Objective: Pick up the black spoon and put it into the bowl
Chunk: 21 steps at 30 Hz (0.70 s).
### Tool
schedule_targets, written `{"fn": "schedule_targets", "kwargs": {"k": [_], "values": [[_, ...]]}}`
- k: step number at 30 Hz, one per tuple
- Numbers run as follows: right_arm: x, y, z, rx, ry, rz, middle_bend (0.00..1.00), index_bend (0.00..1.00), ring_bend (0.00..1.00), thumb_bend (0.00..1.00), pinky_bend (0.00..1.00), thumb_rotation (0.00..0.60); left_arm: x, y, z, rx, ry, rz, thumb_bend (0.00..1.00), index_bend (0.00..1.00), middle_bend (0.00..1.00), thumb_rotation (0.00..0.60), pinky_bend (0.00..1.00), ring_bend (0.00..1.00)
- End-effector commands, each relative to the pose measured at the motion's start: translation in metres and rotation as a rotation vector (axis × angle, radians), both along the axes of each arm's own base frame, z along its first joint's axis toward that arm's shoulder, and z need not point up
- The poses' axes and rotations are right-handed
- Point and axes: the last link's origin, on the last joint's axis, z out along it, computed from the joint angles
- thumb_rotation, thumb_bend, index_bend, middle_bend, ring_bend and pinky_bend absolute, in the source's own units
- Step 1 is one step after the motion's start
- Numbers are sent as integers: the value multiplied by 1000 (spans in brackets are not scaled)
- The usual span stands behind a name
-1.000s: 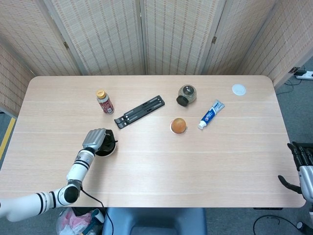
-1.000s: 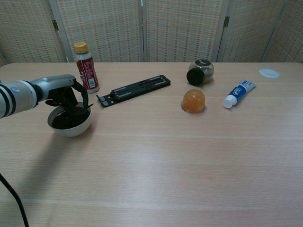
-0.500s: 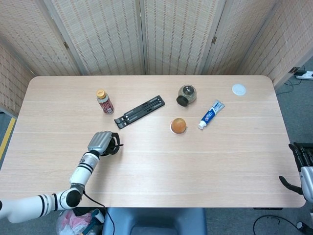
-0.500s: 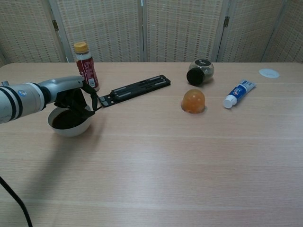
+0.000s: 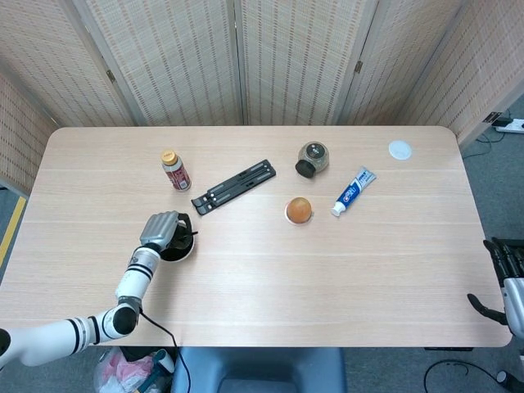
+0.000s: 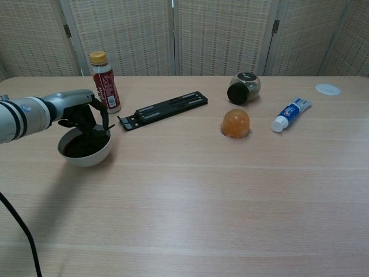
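Left hand [image 6: 81, 112] hangs over the bowl [image 6: 85, 152] at the left of the table [image 6: 230, 190], fingers curled down into it. Dark spoon [image 6: 95, 131] appears to sit under those fingers, inside the bowl against its far rim; hand's grip on it cannot be told, black on black. Bowl interior dark, outside white. Just beyond the bowl: bottle [image 6: 105, 82], upright, yellow cap. To its right, black stand [image 6: 164, 109] lying flat. Further right: orange dome [image 6: 236, 123], jar [image 6: 244, 87] on its side, toothpaste tube [image 6: 291, 114], white lid [image 6: 327, 89]. Right hand [image 5: 505, 278] off the table's right edge, holding nothing, fingers apart.
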Motion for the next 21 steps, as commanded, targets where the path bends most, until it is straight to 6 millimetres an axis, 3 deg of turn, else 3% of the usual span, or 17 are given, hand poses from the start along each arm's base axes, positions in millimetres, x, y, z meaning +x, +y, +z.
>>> {"fn": "schedule_targets", "kwargs": {"k": [1, 10, 21], "values": [[1, -1, -1, 5, 2, 4, 68, 0, 128, 127, 119, 600, -5, -5, 4, -4, 5, 4, 532, 691, 1000, 600, 1000, 982], [2, -3, -2, 10, 4, 10, 68, 0, 128, 127, 119, 600, 3, -17, -2, -36, -24, -26, 532, 691, 1000, 600, 1000, 982], [1, 1, 0, -3, -1, 0, 68, 0, 128, 127, 119, 600, 11, 3, -10, 3, -30, -8, 532, 691, 1000, 600, 1000, 982]]}}
